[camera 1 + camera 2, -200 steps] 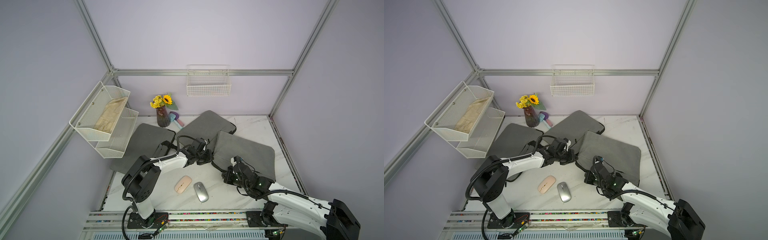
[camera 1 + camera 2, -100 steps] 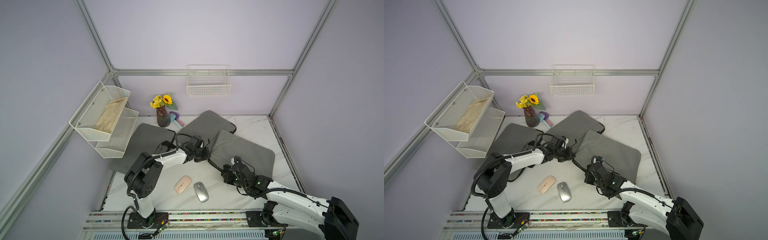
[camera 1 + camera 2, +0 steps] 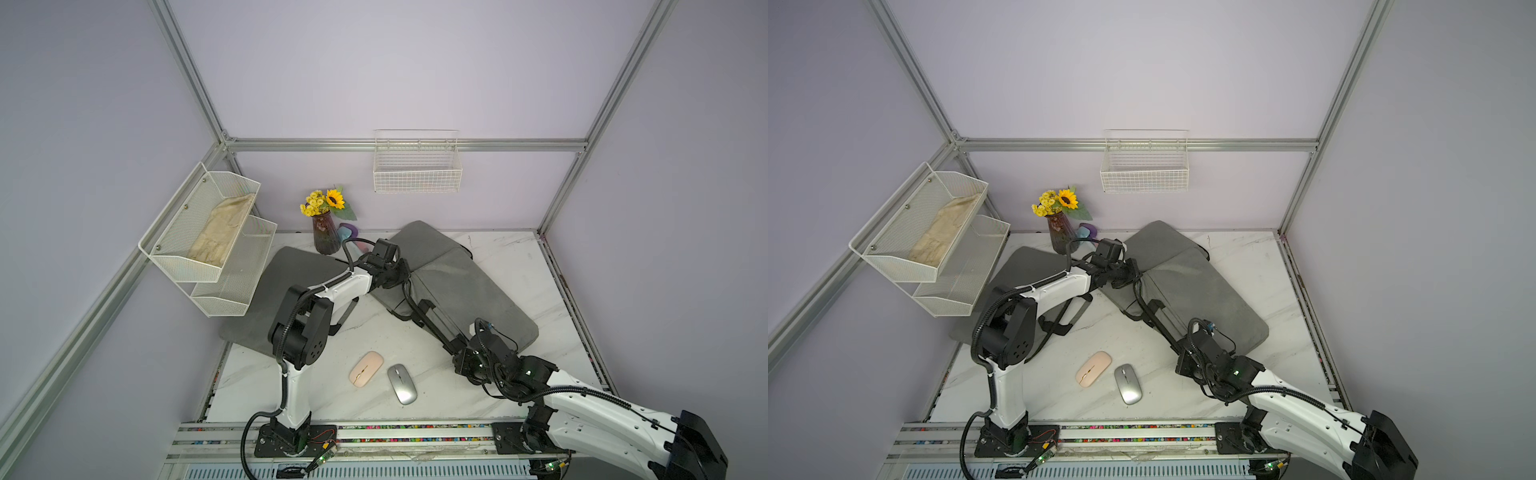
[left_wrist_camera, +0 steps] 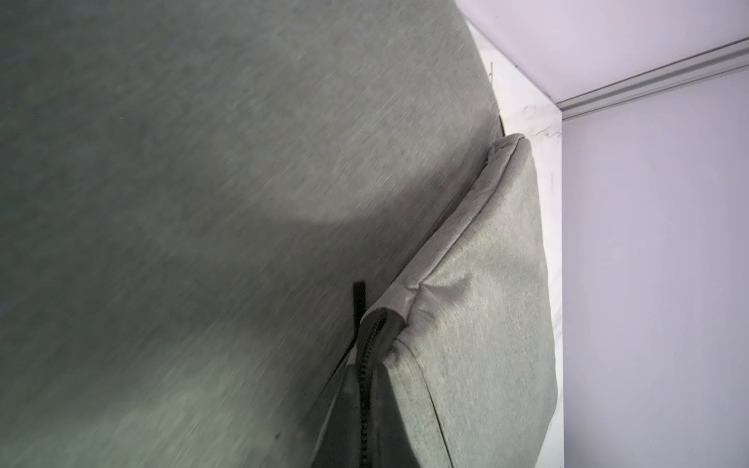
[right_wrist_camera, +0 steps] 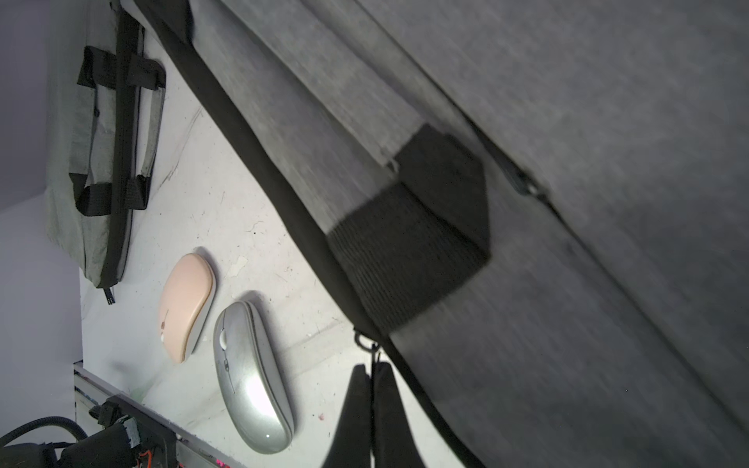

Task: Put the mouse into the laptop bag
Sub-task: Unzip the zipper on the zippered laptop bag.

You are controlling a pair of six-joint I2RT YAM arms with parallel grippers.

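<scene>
Two mice lie side by side near the table's front, a pink mouse (image 3: pixel 365 368) (image 3: pixel 1093 368) (image 5: pixel 186 306) and a silver mouse (image 3: pixel 402 383) (image 3: pixel 1128 383) (image 5: pixel 253 377). The grey laptop bag (image 3: pixel 478 291) (image 3: pixel 1204 286) (image 5: pixel 567 202) lies at the right. My left gripper (image 3: pixel 405 276) (image 3: pixel 1136 272) (image 4: pixel 367 366) is shut on the bag's back-left corner at the end of the zipper. My right gripper (image 3: pixel 457 351) (image 3: pixel 1179 347) (image 5: pixel 371 366) is shut on the zipper pull at the bag's front edge, right of the mice. The black zipper edge (image 3: pixel 428 316) runs taut between them.
A second grey bag (image 3: pixel 286 299) lies under my left arm and a third (image 3: pixel 424 243) at the back. A vase of flowers (image 3: pixel 325 232) stands at the back wall. A two-tier mesh shelf (image 3: pixel 216 245) hangs at the left and a wire basket (image 3: pixel 417 166) on the back wall.
My left gripper has moved toward the back with the bag's corner, drawing the zipper edge straight. The right gripper has hardly moved. Both mice lie where they were.
</scene>
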